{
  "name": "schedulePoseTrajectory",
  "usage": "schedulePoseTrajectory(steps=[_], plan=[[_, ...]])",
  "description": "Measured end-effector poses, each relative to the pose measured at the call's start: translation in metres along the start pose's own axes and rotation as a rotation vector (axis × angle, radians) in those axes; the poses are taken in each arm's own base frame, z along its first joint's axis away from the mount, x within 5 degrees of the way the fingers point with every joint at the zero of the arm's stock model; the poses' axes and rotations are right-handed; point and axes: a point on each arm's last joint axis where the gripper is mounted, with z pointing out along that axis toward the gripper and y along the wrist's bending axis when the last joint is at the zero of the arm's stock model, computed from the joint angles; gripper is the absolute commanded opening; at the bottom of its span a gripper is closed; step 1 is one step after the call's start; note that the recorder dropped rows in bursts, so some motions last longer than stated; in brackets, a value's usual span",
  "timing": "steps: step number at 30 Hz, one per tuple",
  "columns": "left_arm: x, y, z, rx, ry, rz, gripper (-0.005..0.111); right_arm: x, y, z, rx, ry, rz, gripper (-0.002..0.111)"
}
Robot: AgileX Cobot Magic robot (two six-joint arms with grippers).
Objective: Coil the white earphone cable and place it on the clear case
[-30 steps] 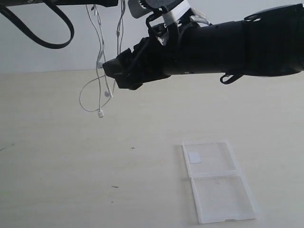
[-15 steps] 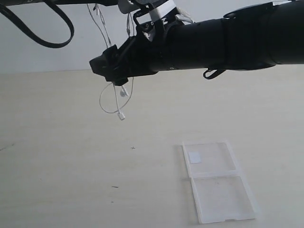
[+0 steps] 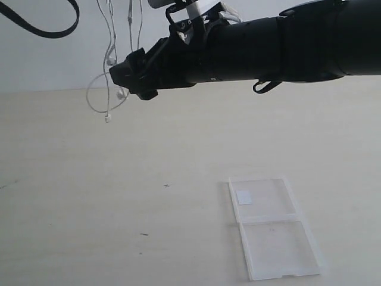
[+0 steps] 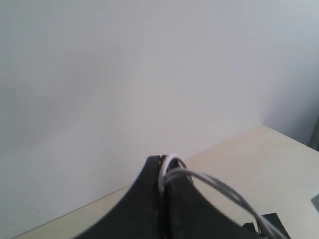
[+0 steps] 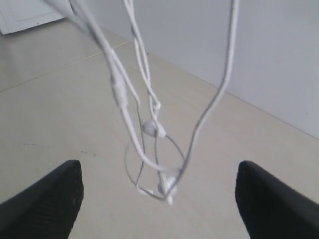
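Right wrist view: white earphone cable [image 5: 149, 127] ahead of right gripper [image 5: 158, 174]

White earphone cable [image 3: 111, 61], upper end beyond frame edge

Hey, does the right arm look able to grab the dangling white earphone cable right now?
Probably yes. The right gripper is open, and the white earphone cable hangs loose just ahead of its gap with nothing between. The left gripper pinches the cable.
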Motion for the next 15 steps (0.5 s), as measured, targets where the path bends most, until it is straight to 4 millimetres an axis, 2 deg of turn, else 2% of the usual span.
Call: schedulePoseTrajectory(steps=[15], plan=[[-0.0045,-0.0044,-0.0002,0.052,-0.046,-0.144,0.0,-0.0043,0.0001,-0.0001,-0.002,-0.012,0.003,0.08]])
